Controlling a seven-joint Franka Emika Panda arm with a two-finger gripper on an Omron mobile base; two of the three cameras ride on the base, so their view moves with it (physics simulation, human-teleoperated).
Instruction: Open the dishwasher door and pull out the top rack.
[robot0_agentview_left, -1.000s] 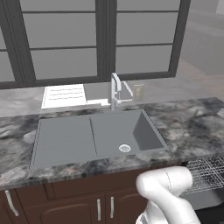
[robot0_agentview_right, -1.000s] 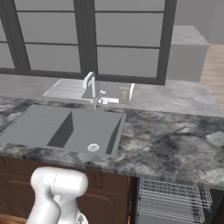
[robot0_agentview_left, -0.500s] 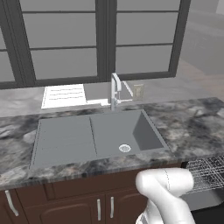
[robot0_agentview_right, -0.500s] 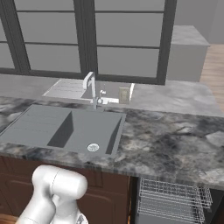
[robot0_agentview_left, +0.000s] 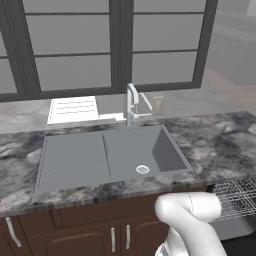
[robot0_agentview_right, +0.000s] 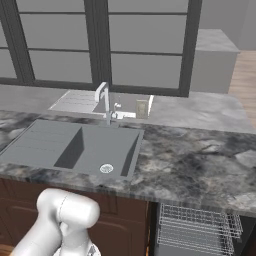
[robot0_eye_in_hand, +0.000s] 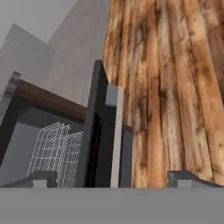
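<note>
Gripper wide open and holding nothing, tips either side of the dishwasher door handle – door dropped open, so top rack juts out beneath the bench – likely lining up next.

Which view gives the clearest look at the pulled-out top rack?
The right base view: the top rack sticks out from under the counter, its wire grid seen from above, nearly whole. The left base view catches just its near part at the right edge. The hand view shows part of it behind the open dishwasher door.
</note>
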